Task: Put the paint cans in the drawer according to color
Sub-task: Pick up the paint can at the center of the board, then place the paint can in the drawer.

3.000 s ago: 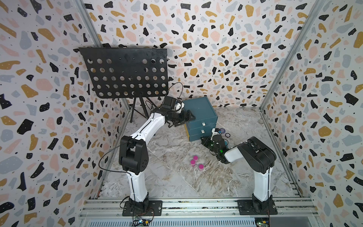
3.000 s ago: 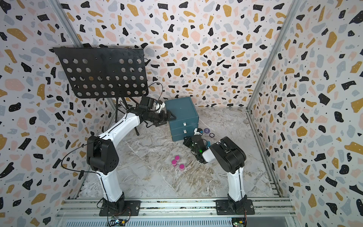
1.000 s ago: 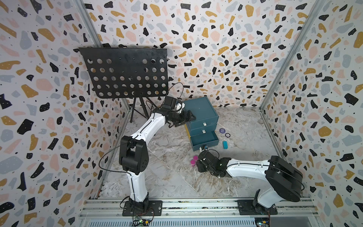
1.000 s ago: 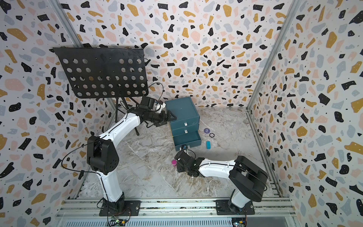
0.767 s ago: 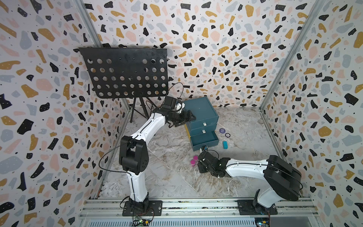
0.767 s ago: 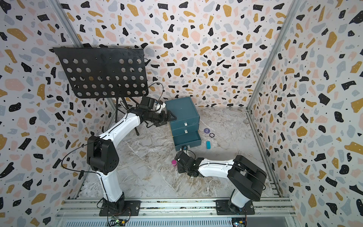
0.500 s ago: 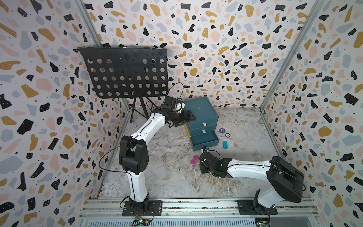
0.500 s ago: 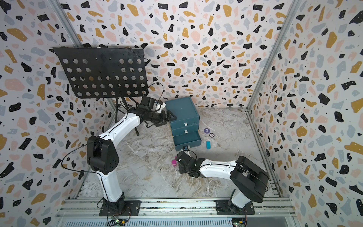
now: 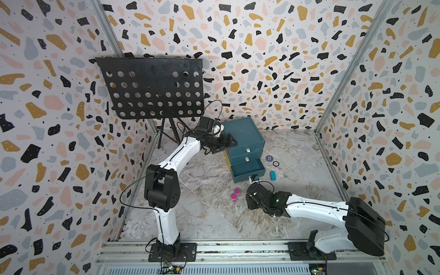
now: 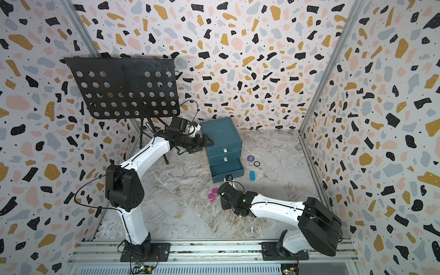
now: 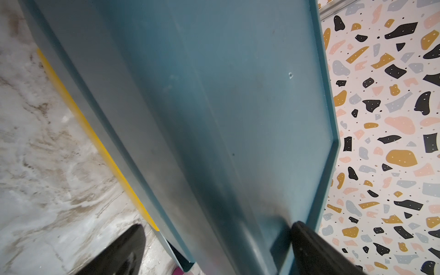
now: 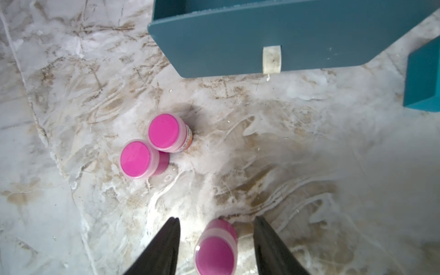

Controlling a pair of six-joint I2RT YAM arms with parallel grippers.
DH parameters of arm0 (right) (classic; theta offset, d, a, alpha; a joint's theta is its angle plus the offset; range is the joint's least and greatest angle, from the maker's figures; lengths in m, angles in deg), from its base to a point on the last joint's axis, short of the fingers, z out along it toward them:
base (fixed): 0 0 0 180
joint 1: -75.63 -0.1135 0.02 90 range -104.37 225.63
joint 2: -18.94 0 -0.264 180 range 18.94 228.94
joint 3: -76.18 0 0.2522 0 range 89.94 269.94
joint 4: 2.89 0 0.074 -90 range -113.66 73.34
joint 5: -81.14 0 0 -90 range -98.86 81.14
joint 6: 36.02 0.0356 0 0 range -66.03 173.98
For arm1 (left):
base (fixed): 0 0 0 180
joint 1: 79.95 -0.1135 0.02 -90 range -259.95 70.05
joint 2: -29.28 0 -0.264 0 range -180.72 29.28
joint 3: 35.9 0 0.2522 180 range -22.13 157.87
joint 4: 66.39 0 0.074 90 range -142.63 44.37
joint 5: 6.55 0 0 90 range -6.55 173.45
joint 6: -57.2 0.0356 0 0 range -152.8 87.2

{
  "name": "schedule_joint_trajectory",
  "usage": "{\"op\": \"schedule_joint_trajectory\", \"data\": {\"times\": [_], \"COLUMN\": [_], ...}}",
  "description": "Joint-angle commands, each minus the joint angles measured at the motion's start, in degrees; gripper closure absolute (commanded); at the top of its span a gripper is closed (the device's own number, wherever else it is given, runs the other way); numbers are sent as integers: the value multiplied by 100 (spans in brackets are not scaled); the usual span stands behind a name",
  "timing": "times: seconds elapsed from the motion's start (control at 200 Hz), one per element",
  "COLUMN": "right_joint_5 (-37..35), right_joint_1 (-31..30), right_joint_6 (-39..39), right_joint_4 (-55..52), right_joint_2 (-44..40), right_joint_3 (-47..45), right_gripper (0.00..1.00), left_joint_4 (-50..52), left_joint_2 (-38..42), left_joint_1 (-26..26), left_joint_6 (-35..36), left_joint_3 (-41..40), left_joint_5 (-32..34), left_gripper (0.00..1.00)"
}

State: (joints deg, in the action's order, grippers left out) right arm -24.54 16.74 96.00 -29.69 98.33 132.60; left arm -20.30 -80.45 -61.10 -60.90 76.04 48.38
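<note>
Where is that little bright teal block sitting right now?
In both top views the teal block lies on the floor on the right arm's side, just beside the pulled-out bottom drawer, a little nearer the camera than two small round discs.

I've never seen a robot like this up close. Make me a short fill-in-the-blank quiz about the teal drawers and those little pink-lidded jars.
The chest has its ____ drawer pulled open.
The right arm's jaws stand open on either side of ____ magenta can, with a gap on each side.
The other ____ magenta cans stand upright, close together, nearer the open drawer.

Missing words: bottom; one; two.
</note>
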Motion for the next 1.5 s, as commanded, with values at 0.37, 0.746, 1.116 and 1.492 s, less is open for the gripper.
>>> {"op": "schedule_joint_trajectory", "data": {"times": [0.37,0.746,1.116,1.492], "right_joint_5": [425,46,12,897], "right_joint_1": [-26,-26,746,1480], "right_joint_6": [360,361,-608,-907], "right_joint_4": [-162,-193,-478,16], "right_joint_2": [403,530,150,1515], "right_joint_3": [-47,-3,1333,2816], "right_gripper": [40,67,79,80], "left_joint_4": [-35,-25,-36,-43], "left_joint_2": [5,4,5,-17], "left_joint_1": [-5,-4,-6,-11], "left_joint_6": [40,37,32,24], "left_joint_3": [-63,-63,-71,-70], "left_joint_5": [5,2,-13,-38], "left_gripper": [2,2,2,2]}}
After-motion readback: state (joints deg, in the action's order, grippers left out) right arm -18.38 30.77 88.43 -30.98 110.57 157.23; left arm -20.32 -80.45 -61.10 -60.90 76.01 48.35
